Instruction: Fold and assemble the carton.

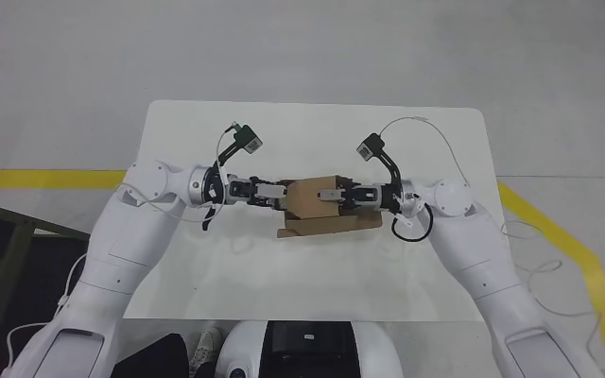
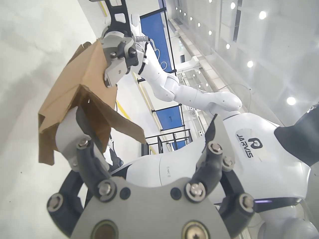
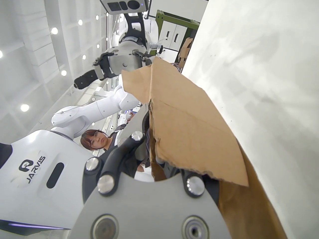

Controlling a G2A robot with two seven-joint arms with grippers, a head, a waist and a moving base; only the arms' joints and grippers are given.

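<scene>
Ceiling lamps [image 2: 262, 14] cast soft shadows on table [image 1: 312, 132].

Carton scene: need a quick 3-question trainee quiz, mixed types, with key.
1. True or false: the left gripper has its jaws wide apart.
2. The carton is: A) in the middle of the table, between the left gripper and the right gripper; B) at the table's far edge; C) on the floor.
3. What colour is the carton, and what colour is the table?
Key: 1 true; 2 A; 3 brown carton, white table.
</scene>
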